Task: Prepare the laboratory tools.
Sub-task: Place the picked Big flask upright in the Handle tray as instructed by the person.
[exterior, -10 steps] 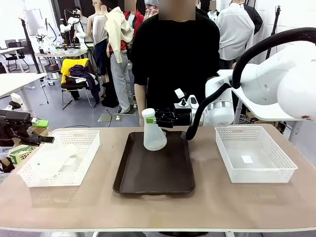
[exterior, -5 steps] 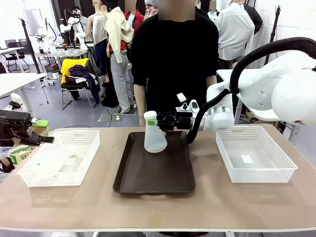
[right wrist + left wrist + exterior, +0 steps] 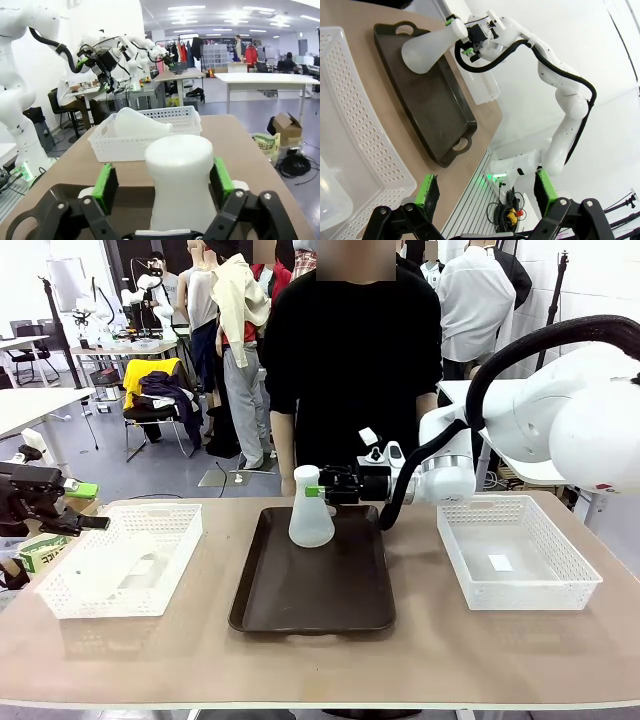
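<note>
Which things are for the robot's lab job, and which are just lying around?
For the job:
- conical flask, standing on the brown tray
- second conical flask, lying in the left basket

Just lying about:
- brown tray
- left basket and right basket, both white lattice
- green and white box beside the left basket

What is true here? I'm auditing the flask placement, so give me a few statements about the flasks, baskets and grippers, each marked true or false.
1. One flask stands upright on the brown tray. True.
2. The right gripper clamps its neck. False: its jaws stand open around the neck.
3. The second flask lies in the left basket. True.
4. The left gripper is shut. False: it is open.
</note>
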Available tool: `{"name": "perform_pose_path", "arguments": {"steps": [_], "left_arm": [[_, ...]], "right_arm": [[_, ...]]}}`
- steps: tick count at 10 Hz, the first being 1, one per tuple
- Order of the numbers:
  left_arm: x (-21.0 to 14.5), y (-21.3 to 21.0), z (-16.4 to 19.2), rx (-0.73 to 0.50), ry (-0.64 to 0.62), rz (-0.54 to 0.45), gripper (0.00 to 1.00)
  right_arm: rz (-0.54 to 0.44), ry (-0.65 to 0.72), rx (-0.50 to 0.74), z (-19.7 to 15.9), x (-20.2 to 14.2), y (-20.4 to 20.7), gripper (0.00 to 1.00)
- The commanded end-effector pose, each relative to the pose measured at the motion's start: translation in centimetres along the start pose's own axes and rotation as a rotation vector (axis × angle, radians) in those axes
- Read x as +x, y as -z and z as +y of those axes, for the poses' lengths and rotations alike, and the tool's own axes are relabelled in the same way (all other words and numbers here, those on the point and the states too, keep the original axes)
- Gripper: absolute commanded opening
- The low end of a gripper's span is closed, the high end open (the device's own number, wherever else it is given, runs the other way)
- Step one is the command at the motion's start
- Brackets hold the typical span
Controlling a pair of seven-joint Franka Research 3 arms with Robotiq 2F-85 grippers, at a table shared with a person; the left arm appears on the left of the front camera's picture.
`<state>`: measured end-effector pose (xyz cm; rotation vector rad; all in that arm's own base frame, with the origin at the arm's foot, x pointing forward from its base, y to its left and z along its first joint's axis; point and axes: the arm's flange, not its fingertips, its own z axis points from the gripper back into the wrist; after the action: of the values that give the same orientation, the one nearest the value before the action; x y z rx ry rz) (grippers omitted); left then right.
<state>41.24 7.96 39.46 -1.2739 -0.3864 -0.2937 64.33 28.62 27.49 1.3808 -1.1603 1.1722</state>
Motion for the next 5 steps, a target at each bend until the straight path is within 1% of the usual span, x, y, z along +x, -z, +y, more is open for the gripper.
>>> {"name": "perform_pose_path", "arguments": {"steps": [1, 3, 5], "left_arm": [[0.13, -0.06, -0.17, -0.01, 0.004, -0.01, 1.0], [0.13, -0.06, -0.17, -0.01, 0.004, -0.01, 1.0], [0.13, -0.06, -0.17, -0.01, 0.004, -0.01, 1.0]], "right_arm": [[0.025, 0.027, -0.026, 0.17, 0.5, 0.28, 1.0], [0.155, 0.068, -0.066, 0.15, 0.49, 0.57, 1.0], [0.193, 0.084, -0.066, 0.24, 0.86, 0.84, 1.0]]}}
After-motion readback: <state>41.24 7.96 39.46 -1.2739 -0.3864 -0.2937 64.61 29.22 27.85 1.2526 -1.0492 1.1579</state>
